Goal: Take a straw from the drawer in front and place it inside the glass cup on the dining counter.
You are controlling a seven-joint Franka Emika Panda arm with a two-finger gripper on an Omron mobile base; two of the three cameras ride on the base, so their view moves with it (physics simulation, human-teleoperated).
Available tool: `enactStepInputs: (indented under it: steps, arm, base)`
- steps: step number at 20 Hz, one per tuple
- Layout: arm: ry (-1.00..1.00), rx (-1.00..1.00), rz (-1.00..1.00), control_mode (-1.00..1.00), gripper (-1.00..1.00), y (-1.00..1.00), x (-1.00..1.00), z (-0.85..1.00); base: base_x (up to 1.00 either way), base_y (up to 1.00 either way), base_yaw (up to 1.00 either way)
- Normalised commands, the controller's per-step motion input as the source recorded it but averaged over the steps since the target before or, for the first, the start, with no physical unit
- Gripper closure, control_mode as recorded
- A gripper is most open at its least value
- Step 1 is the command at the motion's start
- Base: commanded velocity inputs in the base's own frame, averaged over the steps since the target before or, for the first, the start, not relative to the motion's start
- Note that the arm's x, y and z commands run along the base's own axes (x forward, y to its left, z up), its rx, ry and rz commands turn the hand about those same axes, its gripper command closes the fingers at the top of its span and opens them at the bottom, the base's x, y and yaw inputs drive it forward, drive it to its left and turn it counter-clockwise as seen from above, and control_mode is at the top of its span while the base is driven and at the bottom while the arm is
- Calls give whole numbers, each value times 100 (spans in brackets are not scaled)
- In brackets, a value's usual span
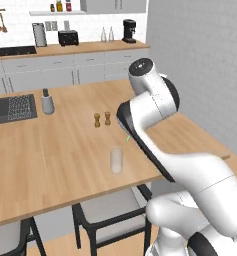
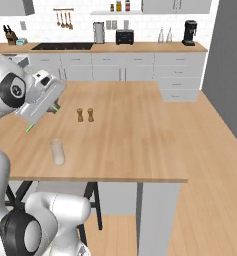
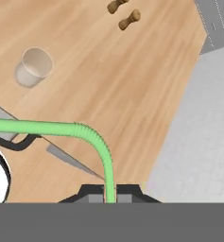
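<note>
Gripper point(image 3: 110, 193): jaws closed together on the light green bendy straw point(image 3: 80, 130), clamped at its lower end; straw runs up from the fingertips, bends at the ribbed joint, then away to the side in the hand view. Glass cup point(image 3: 34, 67): upright, open-mouthed, apart from the straw and beyond its bent end in that view; just inside the near edge of the dining counter point(image 1: 65, 150) and below the raised hand in the base views. Beyond: two small wooden shakers point(image 1: 102, 119), grey canister point(image 1: 48, 102), inset dark sink point(image 1: 12, 108). Below the counter edge: black-framed stools point(image 1: 110, 212). Far wall: worktop with toaster point(image 1: 68, 37) and coffee machine point(image 1: 129, 30).
</note>
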Motion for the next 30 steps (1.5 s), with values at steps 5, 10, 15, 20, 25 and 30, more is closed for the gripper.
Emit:
enactStepInputs:
  steps: [5,10,15,20,25,30]
  arm:
    - [-5,-27,3,-100,100,0,6,-1]
    - [0,-9,3,-100,100,2,0,0]
    - [0,-6,2,-100,100,12,8,-7]
    - [-10,-18,0,-100,100,5,34,-21]
    - [-8,-16,0,-100,100,6,24,-24]
    - [0,-5,0,-100,100,23,18,-23]
  base:
    - [0,0,0]
    - [0,0,0]
    - [0,0,0]
    - [0,0,0]
    - [0,0,0]
    - [0,0,0]
